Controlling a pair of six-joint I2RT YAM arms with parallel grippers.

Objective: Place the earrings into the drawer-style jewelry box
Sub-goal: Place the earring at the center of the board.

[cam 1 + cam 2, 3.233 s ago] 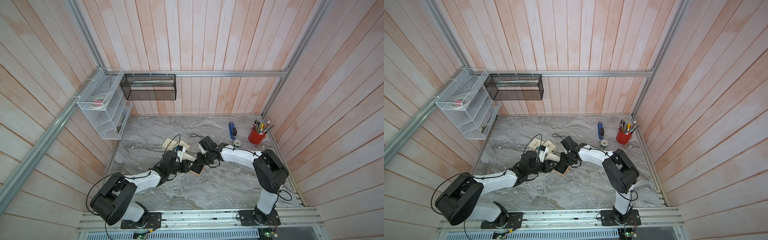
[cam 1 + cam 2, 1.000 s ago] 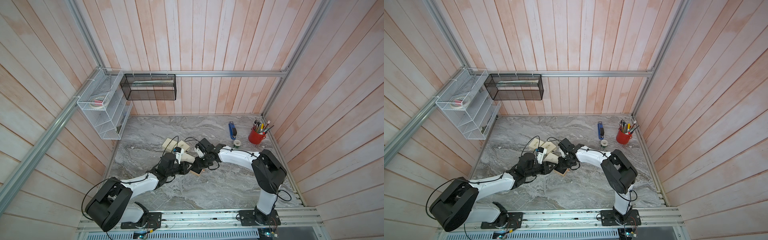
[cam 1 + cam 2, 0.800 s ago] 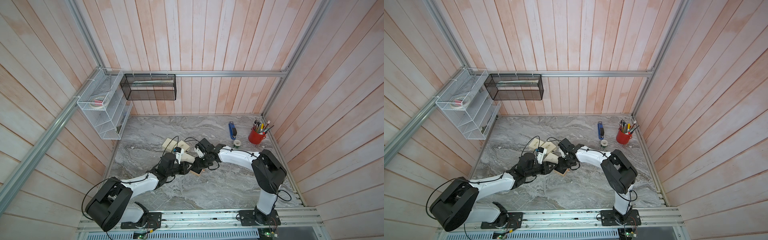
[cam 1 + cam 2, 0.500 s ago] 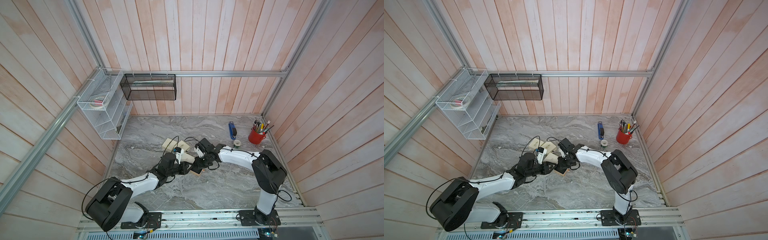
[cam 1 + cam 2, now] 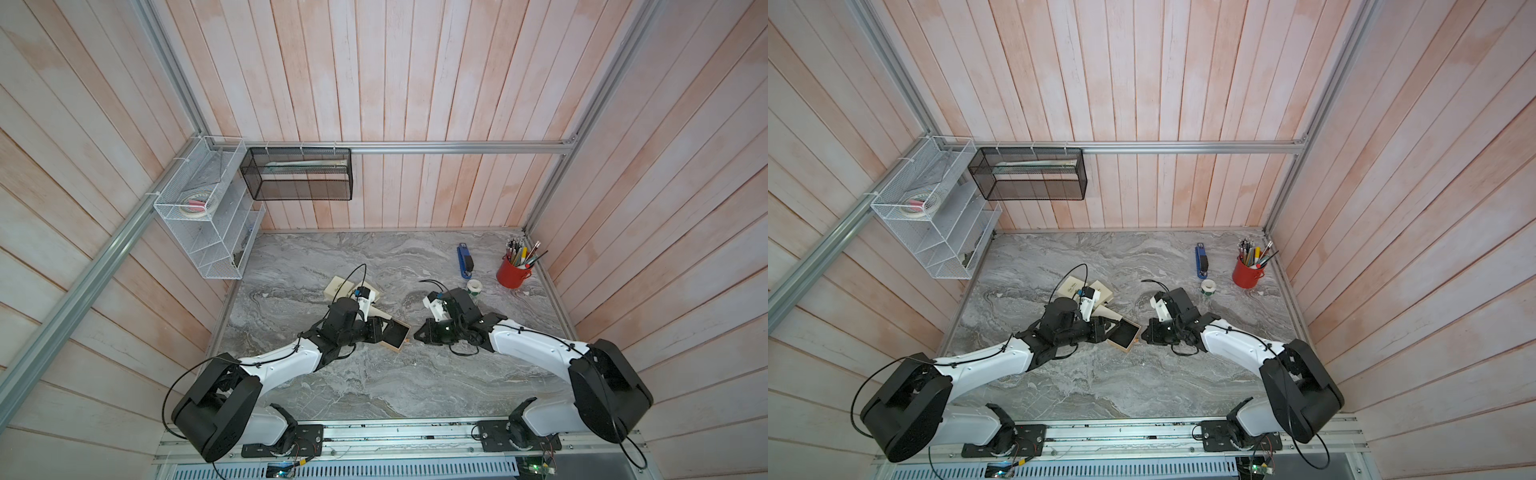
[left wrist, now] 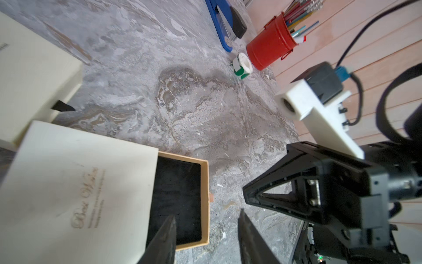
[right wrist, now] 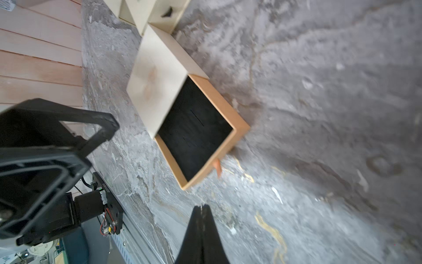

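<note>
We note L hand (image 6: 206, 228) released, nothing btwn fingers, at drawer (image 6: 180, 194) edge, R hand (image 7: 201, 206) clenched, jewelry box (image 6: 80, 182) on worktop (image 6: 205, 102) btwn both, drawer standing open, earrings too small to tell.

Red cup (image 5: 512, 272) of pens and pencils sits right of centre, near the right wall. Blue stapler (image 5: 465, 261) is just left of it, with a white sticker roll (image 5: 473, 286) with green dots below. White wire rack (image 5: 208, 224) hangs at left, tape roll (image 5: 195, 205) in its top tier. Black mesh basket (image 5: 299, 179) hangs beside it. Grey marble tabletop (image 5: 374, 382).
</note>
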